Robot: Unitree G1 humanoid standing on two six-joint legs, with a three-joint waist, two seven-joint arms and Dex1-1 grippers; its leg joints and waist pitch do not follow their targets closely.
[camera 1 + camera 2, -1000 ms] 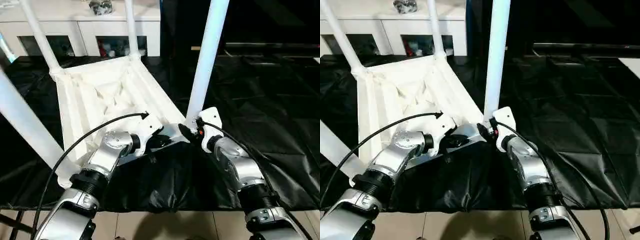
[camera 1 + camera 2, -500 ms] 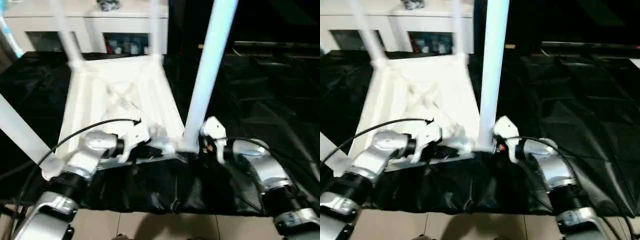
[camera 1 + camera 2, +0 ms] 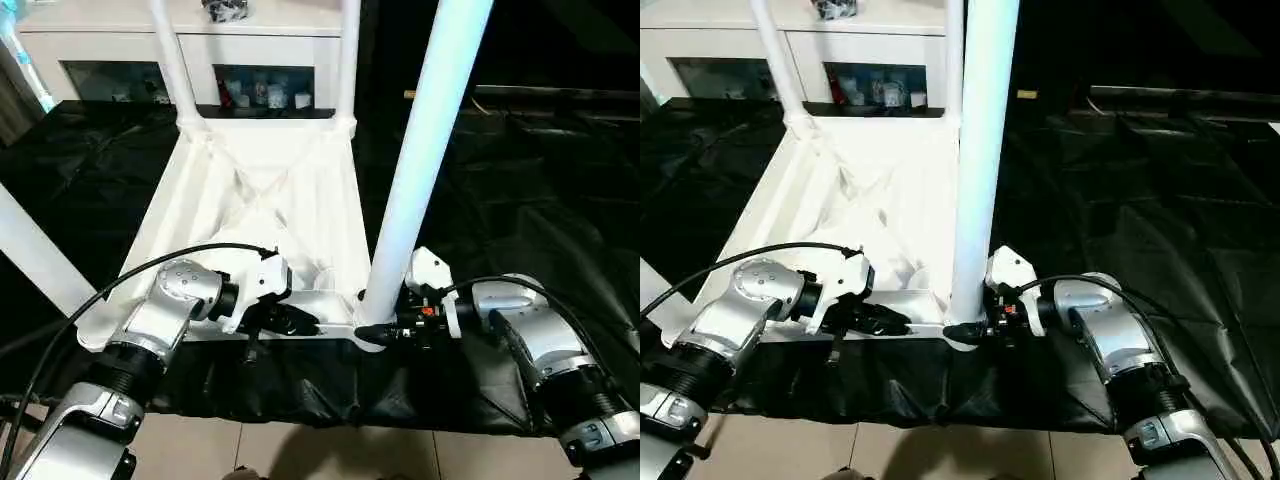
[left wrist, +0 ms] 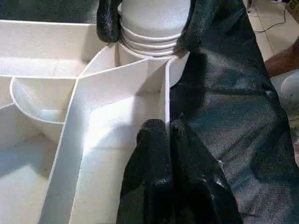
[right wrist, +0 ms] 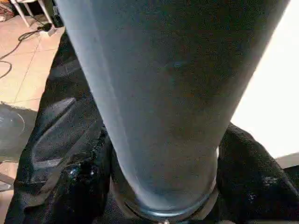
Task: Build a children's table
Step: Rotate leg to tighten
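Observation:
The children's table lies upside down on black cloth, its ribbed white tabletop (image 3: pixel 262 190) facing up. Two thin legs (image 3: pixel 170 50) rise from the far corners. A thick leg (image 3: pixel 35 255) rises at the near left. Another leg (image 3: pixel 425 150) stands in the near right corner socket. My left gripper (image 3: pixel 300 322) is shut on the tabletop's thin near rim (image 4: pixel 166 100). My right gripper (image 3: pixel 372 332) reaches in from the right. Its fingers (image 4: pixel 107 21) press both sides of that near right leg's base (image 5: pixel 163 140).
A white cabinet (image 3: pixel 120 40) with glass doors stands behind the table. Black cloth (image 3: pixel 520 200) covers the work area, with wide open room to the right. Its front edge drops to tiled floor (image 3: pixel 300 450). What looks like a person's arm (image 4: pixel 280 58) shows beyond the cloth.
The view has shifted. The tabletop has turned so that its near edge now runs parallel to the cloth's front edge. My right gripper has come around the near right leg's base. My left grip is unchanged.

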